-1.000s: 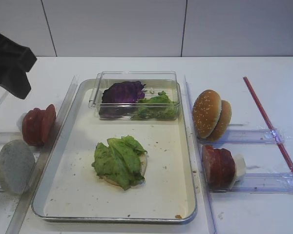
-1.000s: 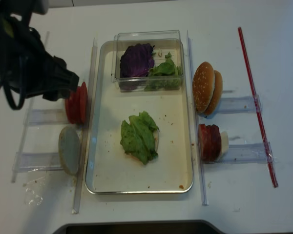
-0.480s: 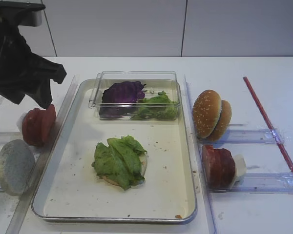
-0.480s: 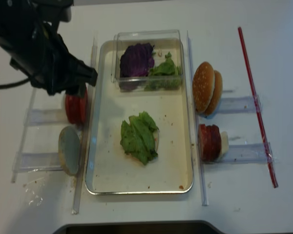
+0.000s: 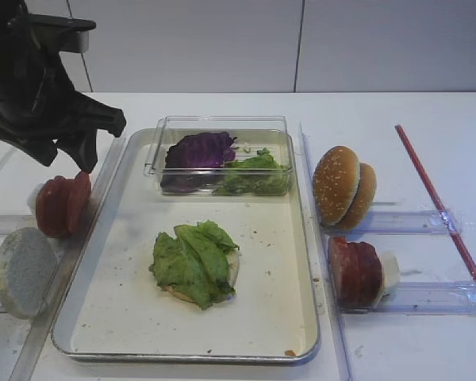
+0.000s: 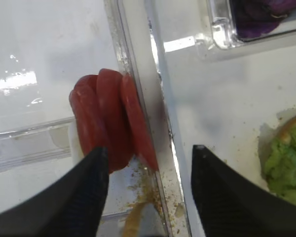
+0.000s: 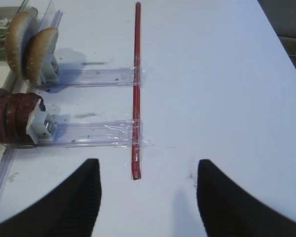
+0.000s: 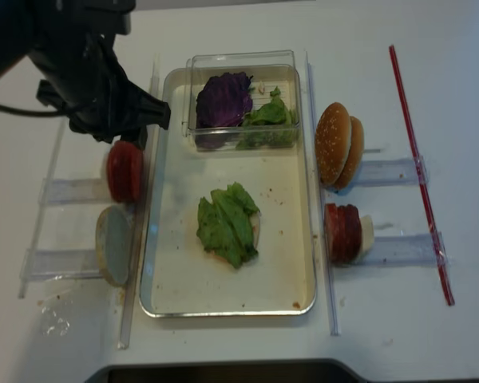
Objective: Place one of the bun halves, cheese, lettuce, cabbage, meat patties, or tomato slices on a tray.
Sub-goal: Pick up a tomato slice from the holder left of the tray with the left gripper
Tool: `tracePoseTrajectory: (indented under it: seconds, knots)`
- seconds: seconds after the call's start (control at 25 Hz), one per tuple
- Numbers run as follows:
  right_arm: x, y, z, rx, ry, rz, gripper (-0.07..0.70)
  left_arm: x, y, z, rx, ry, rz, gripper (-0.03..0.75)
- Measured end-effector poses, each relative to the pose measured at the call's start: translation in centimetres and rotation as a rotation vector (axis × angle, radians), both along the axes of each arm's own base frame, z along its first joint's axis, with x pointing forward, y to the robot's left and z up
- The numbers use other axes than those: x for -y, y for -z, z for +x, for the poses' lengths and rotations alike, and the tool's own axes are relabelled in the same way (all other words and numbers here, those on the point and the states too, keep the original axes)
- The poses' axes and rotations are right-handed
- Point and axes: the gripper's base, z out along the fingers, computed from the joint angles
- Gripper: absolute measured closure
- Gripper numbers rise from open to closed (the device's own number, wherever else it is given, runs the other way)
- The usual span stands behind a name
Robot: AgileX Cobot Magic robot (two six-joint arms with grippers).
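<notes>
Three tomato slices [image 6: 108,123] stand on edge in a clear rack [image 5: 8,225] just left of the tray [image 5: 262,309]. My left gripper [image 6: 149,148] hovers over them, open, one finger [image 6: 84,197] over the slices and the other over the tray's rim. From above, the left gripper [image 8: 128,137] sits right behind the tomato slices [image 8: 124,171]. Lettuce [image 5: 192,262] lies on a bun half in the tray's middle. Bun halves [image 5: 345,186] and meat patties [image 5: 355,271] stand in racks right of the tray. My right gripper [image 7: 147,163] is open over bare table.
A clear plastic box [image 5: 222,127] at the tray's far end holds cabbage [image 5: 198,149] and more lettuce [image 5: 255,175]. A pale round disc [image 5: 24,271] stands in the near left rack. A red stick [image 5: 436,202] lies along the right side.
My left arm has swung in from the far left to above the tomato slices, and its jaws have narrowed a little. Nothing else has moved.
</notes>
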Motion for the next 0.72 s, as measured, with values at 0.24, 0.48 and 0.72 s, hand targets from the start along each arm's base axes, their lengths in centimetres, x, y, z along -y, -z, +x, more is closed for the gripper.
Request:
tracePoseTrajectory:
  seconds: [0.24, 0.48, 0.72]
  knots:
    - [0.0, 0.0, 0.0, 0.0, 0.0, 0.0, 0.187, 0.5, 0.9, 1.6, -0.019, -0.003, 0.007, 0.352]
    - [0.0, 0.0, 0.0, 0.0, 0.002, 0.0, 0.187, 0.9, 2.8, 2.6, -0.068, -0.022, 0.018, 0.352]
    - [0.0, 0.0, 0.0, 0.0, 0.006, 0.001, 0.187, 1.0, 4.0, 3.1, -0.101, -0.048, 0.026, 0.353]
